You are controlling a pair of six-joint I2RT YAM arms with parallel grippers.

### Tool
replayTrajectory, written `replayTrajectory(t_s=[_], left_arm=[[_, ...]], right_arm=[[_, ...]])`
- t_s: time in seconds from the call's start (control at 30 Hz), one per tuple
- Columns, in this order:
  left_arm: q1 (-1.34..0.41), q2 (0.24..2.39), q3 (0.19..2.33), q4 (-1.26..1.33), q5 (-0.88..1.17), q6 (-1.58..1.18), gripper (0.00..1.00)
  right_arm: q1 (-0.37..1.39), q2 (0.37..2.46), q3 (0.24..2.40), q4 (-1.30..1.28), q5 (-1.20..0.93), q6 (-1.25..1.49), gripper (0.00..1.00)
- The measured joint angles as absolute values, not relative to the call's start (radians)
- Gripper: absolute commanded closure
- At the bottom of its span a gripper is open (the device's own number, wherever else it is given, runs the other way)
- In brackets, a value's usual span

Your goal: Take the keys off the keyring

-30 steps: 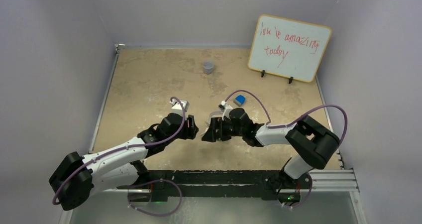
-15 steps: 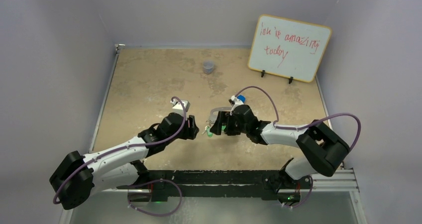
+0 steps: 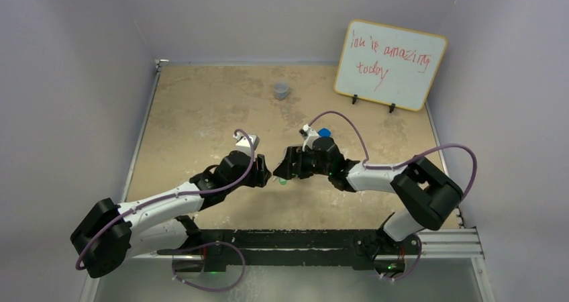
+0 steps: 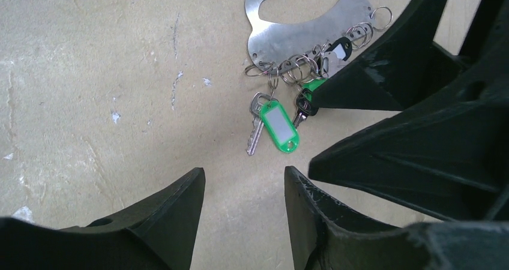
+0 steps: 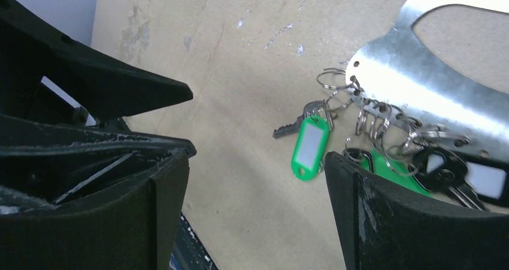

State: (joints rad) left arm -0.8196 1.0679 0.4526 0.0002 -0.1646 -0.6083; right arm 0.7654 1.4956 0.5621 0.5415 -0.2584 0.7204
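Observation:
The keyring is a flat silver metal loop lying on the tan table, with small split rings along its lower edge. The keys hang from those rings: a green-tagged silver key and a dark-headed one. My left gripper stands open just short of the green tag, with nothing between its fingers. In the right wrist view the keyring lies at the upper right. My right gripper is open, and its right finger covers part of a second green tag. From above, only the green keys show between the two grippers.
A small grey cup stands at the back of the table. A blue block sits just behind the right wrist. A whiteboard leans at the back right. The two grippers' fingers nearly meet over the keys.
My right gripper swung back, then came left over the keyring, which it now hides from above. My left arm edged slightly forward and its jaws narrowed a little.

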Motion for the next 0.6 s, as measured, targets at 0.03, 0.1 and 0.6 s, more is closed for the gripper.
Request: replayTrajectory(t_s=[0.03,0.1,0.6], left_arm=[[-0.82,1.07,0.453,0.003,-0.164,-0.608,0.51],[-0.82,1.07,0.453,0.006,-0.164,-0.608,0.51],[-0.819,1.07,0.456,0.004,-0.191,-0.608,0.51]], right_arm=[[0.765,1.52,0.571,0.556,-0.269,0.723,0.15],[0.765,1.562,0.585,0.585,-0.289,0.732,0.15],[0.765,1.615,0.591,0.566,-0.313,0.766,0.13]])
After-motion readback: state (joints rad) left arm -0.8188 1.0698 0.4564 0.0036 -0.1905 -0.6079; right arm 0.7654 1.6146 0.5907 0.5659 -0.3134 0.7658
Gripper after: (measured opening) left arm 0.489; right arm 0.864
